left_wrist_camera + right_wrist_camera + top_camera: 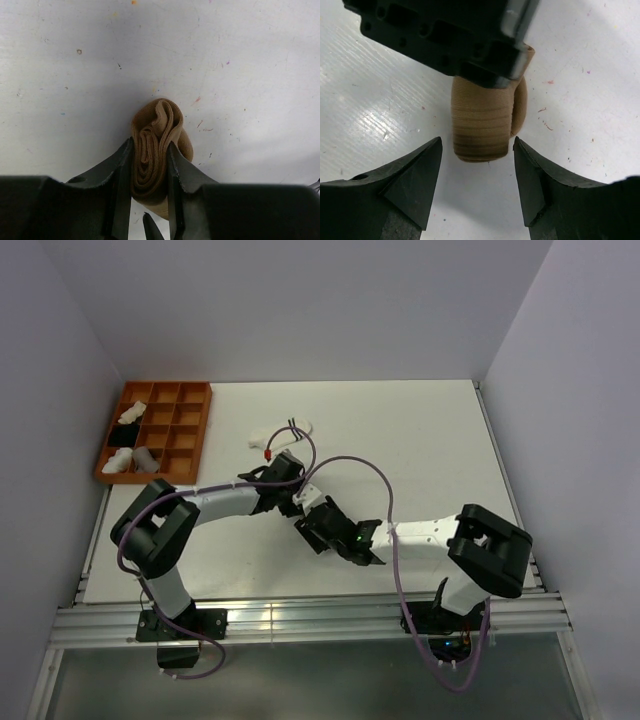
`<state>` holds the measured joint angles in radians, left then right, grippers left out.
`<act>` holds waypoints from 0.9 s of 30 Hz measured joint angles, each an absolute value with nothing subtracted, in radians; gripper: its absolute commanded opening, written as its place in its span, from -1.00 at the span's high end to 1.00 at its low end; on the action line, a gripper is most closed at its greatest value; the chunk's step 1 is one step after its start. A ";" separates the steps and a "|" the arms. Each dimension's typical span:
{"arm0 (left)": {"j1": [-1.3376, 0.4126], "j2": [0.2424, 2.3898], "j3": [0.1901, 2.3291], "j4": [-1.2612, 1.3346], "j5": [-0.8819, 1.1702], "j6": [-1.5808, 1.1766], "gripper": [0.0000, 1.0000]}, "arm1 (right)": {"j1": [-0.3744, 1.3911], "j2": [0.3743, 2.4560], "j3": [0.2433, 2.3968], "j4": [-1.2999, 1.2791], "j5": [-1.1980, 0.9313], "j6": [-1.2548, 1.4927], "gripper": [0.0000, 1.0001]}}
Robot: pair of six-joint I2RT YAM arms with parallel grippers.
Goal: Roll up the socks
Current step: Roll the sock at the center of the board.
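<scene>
Left gripper pinches the rolled tan-brown sock near the middle of the table, at 6 o'clock of the loose socks, while the right gripper gapes just short of it; soft, light and probably springy, it is best squeezed across its coils.

Both arms had white links, black joints, purple cables; left claw and right claw were black.
</scene>
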<state>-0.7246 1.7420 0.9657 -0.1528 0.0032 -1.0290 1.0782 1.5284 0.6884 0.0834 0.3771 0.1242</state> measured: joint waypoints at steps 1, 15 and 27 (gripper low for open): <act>-0.725 1.744 0.968 -0.155 0.004 -1.028 0.66 | 1.085 1.540 0.692 0.084 0.391 0.118 -0.31; -0.724 1.748 0.975 -0.162 0.010 -1.009 0.57 | 1.137 1.622 0.728 0.103 0.519 0.062 0.87; -0.721 1.737 0.973 -0.167 0.000 -0.987 -0.45 | 1.053 1.576 0.725 0.080 0.374 0.135 1.00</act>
<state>-0.7212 1.7367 0.9726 -0.1669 -0.0002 -0.9867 1.0531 1.5761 0.7246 0.0803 0.3737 0.1352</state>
